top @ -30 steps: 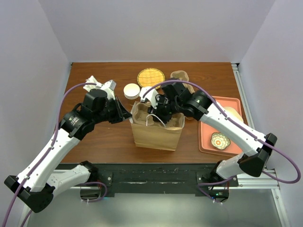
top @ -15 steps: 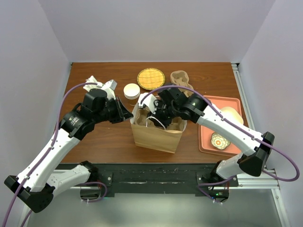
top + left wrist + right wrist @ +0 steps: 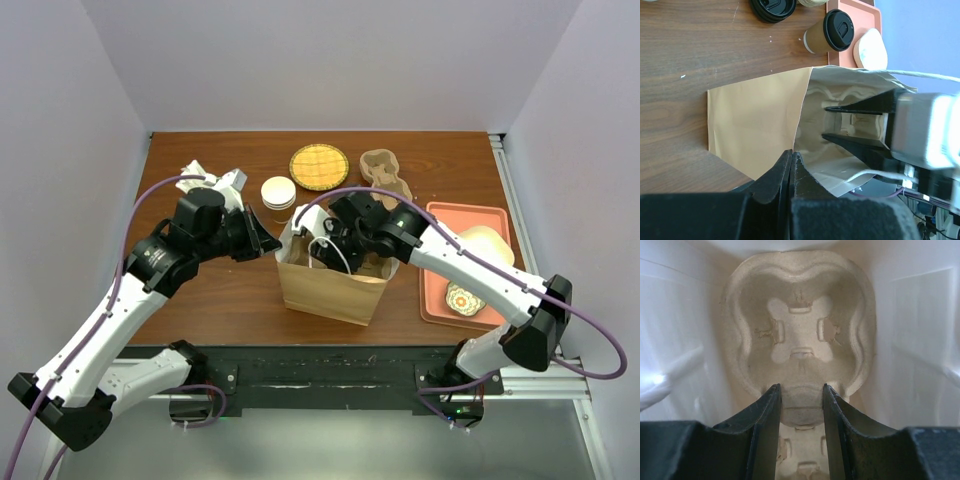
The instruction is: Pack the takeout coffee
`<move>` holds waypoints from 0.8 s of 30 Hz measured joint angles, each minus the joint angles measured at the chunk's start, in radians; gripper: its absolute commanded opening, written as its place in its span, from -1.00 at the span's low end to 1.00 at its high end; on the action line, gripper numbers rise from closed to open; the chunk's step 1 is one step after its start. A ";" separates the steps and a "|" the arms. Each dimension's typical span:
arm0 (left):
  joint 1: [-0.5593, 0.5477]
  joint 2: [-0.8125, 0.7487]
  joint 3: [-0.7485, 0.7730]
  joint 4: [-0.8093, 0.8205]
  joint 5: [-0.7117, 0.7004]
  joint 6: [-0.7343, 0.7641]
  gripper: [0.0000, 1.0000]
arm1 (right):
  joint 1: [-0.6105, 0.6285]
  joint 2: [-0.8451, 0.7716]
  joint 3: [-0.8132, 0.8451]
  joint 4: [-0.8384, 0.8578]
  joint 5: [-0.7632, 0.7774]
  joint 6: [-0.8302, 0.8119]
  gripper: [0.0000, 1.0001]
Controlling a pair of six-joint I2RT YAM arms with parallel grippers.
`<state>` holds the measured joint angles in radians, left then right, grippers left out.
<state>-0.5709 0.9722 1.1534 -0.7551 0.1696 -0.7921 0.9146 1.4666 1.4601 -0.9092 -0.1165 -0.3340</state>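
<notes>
Showing the packing at its preparatory stage.

Left gripper: the jaws are together, clamped on the left rim of the bag. I hold the bag open by that edge, and it stands upright in mid-table.

Right gripper: it is inside the bag, pointing down. The fingers are apart and astride the middle ridge of a pulp carrier, which seems to lie face-up at the bottom. They look to touch the ridge on both sides, but I cannot tell whether they press on it or merely flank it.

Coffee: lidded and upright on the table, outside the bag. It is just beside the edge of the tray and apart from both grippers. The overhead view hides it behind my right arm.

Progress, as I judge it: the bag is open and the carrier is in, so the receiving side is ready or nearly so. The main part is not yet done, since the coffee is untouched and outside the bag.

Left to do, in my estimate:
1. Free the right gripper and lift it clear of the mouth.
2. Take the coffee by its paper wall.
3. Lower it into a well of the carrier.
4. Let go of the rim.
</notes>
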 measured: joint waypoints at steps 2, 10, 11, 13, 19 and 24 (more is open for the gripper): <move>0.000 -0.003 0.000 0.000 0.001 0.000 -1.00 | 0.000 0.009 -0.005 0.004 0.009 0.006 -0.61; 0.000 -0.031 -0.008 -0.004 -0.004 -0.014 -1.00 | 0.002 0.025 -0.050 0.074 0.010 0.059 -0.61; 0.000 -0.036 -0.013 -0.004 -0.006 -0.019 -1.00 | 0.002 0.025 -0.062 0.089 0.006 0.065 -0.59; 0.000 -0.048 -0.024 -0.009 -0.014 -0.031 -1.00 | 0.002 0.025 -0.090 0.122 -0.002 0.080 -0.46; 0.000 -0.061 -0.034 -0.029 -0.030 -0.046 -1.00 | 0.002 0.024 -0.127 0.169 -0.005 0.107 0.51; 0.000 -0.062 -0.027 -0.061 -0.069 -0.056 -1.00 | 0.002 0.026 -0.034 0.119 0.004 0.122 0.87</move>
<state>-0.5705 0.9104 1.1263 -0.8162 0.1009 -0.8486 0.9165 1.4921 1.4258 -0.7906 -0.1127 -0.2115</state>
